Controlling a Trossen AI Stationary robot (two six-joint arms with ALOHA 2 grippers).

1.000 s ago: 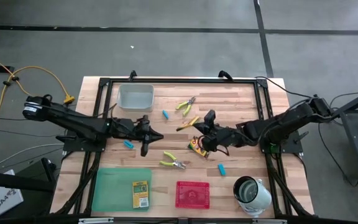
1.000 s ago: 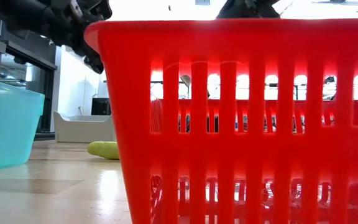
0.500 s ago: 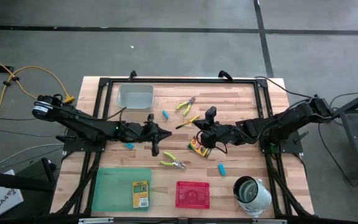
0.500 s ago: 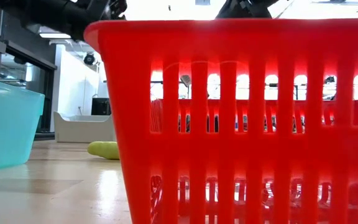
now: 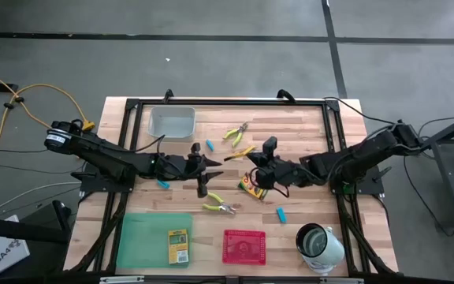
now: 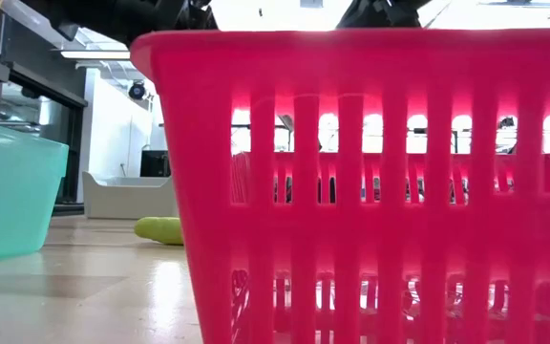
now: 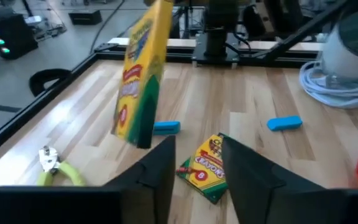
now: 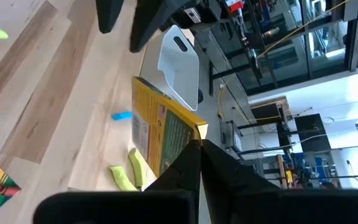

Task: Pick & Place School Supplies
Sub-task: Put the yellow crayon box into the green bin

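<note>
A yellow crayon box [image 7: 140, 74] hangs in the air over the table's middle, with my right gripper [image 8: 197, 144] shut on it. My left gripper [image 7: 197, 162] stands open just left of that box [image 5: 239, 155], fingers pointing at it without touching it. A second crayon box [image 5: 249, 185] lies flat on the table below, and a third [image 5: 179, 245] lies in the green tray [image 5: 140, 237]. Light-blue pieces [image 5: 209, 146] [image 5: 163, 183] [image 5: 280, 214] and two yellow-handled pliers [image 5: 236, 132] [image 5: 219, 206] lie loose on the wood. My right gripper pinches the crayon box between its two fingers at one end's edge [image 8: 190, 132]. The fingers come roughly level from the table's right. The box is lifted clear of the table, stands on edge with its broad faces upright, and sticks out toward my left gripper.
A clear tray [image 5: 172, 122] stands at the far left, a red basket [image 5: 243, 245] at the near middle and a white-and-metal cup [image 5: 319, 244] at the near right. In the low view the red basket [image 6: 370, 191] blocks nearly everything.
My left gripper has moved toward the table's right, closer to the crayon box that my right gripper holds up, and has rolled a little. The right gripper and its box have stayed in place.
</note>
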